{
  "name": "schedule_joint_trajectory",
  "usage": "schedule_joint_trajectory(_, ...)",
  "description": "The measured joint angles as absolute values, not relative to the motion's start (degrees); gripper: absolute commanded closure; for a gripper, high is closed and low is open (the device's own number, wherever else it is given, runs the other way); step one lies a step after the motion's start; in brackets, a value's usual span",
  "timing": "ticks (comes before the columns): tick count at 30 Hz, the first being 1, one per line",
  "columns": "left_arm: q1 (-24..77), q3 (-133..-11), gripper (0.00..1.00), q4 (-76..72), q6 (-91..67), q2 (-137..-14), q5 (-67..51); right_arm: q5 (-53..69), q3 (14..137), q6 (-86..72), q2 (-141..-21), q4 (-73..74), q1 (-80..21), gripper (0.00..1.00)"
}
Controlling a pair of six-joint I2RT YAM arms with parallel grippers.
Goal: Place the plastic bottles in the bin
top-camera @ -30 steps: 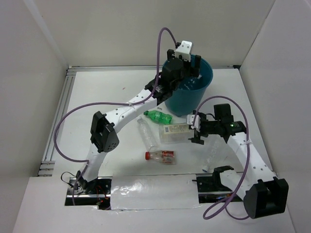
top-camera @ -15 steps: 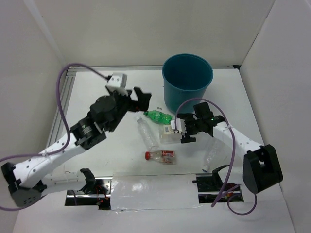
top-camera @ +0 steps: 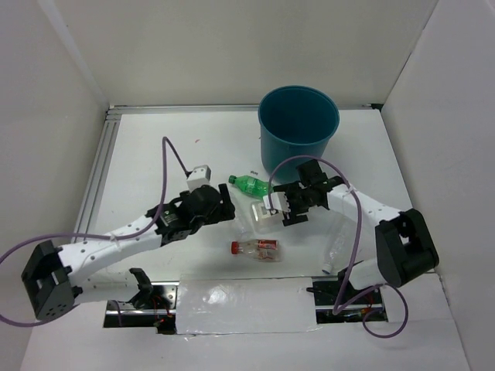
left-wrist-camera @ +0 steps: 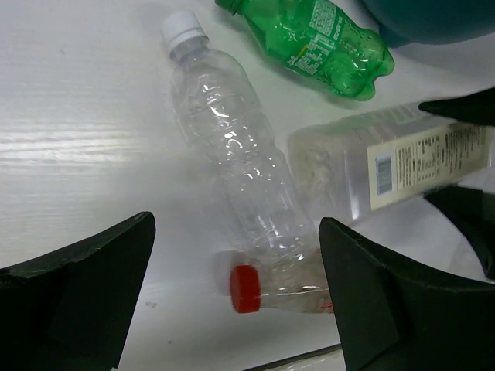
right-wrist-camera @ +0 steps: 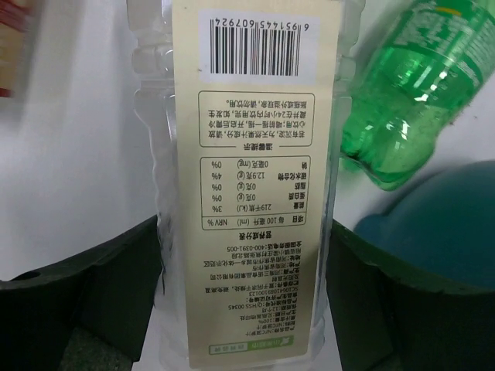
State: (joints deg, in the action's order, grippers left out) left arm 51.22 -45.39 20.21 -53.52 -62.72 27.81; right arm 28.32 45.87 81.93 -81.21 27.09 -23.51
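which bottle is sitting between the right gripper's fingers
The flat clear bottle with the white label. It lies between the right gripper fingers; the green bottle, slim clear bottle and red-capped bottle lie apart on the table.

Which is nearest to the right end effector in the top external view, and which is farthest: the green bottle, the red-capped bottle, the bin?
From the right end effector:
1. Green bottle, to its upper left.
2. Red-capped bottle, below it.
3. Bin, beyond it at the back.

A robotics lab test cell: plain white panels [top-camera: 193, 46] wall in the white tabletop [top-camera: 155, 154], with an aluminium rail [top-camera: 93, 185] along its left edge.
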Motion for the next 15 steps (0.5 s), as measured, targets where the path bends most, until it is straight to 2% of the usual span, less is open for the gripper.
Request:
schedule_joint_trajectory(3,51.2,-48.3,0.0,20.4,-57.5,-69.4,26.1,29.3,46.8,82.0,-79.4,32.8,-24.1,0.87)
schedule_joint_trajectory(5,50.8,-50.1,0.0,20.9,-59.2,-72.3,25.2,31.3,47.4,81.9,-76.1,38.5,-24.2,0.96)
schedule_joint_trajectory(10,48.7,-54.2,0.0,21.4,-62.6,-76.5,23.1,37.0,53.2,77.9,-61.6,47.4,-23.7,0.96)
schedule_joint_trajectory(15,46.4,-54.8,0.0,22.3,-64.9,-79.2,21.2,40.8,63.5,68.2,-51.5,47.0,-22.7,0.95)
